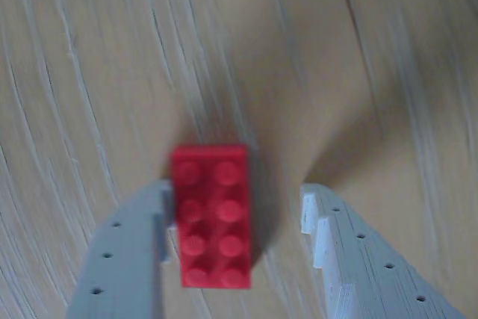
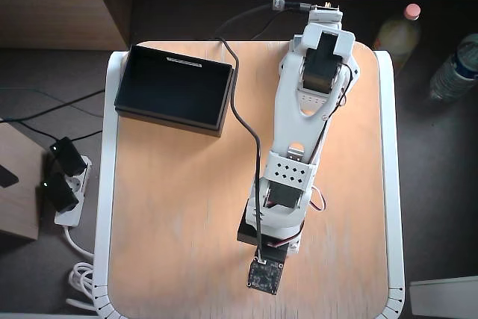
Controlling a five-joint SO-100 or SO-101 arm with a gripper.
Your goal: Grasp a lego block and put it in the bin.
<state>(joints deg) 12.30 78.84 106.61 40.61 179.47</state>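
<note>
Wrist view: the lego block (image 1: 210, 214), red, two rows of four studs facing up, lies flat on the pale wood-grain table top (image 1: 89, 72), long axis running away from the camera. It sits between the two white fingers of the gripper (image 1: 237, 203), off-centre: the left finger (image 1: 131, 259) in this view is just beside or touching the block's left long side (cannot tell which, picture is soft), while the right finger (image 1: 351, 259) stands apart from the block with bare wood showing between them. Jaws spread wide, not pinching anything. The block's far end reaches past both fingertips; its near end lies back between the fingers. Overhead view: the block itself is not visible, hidden beneath the arm (image 2: 299, 140). The arm extends from its mount at the table's far edge toward the near edge, wrist and small camera board (image 2: 266, 276) over the near part of the table, somewhat right of centre. The bin (image 2: 173, 89), black, open-topped, sits at the table's far left corner, well apart from the gripper end of the arm. A black cable (image 2: 243, 117) runs from the far edge past the bin's right wall down to the wrist.
</note>
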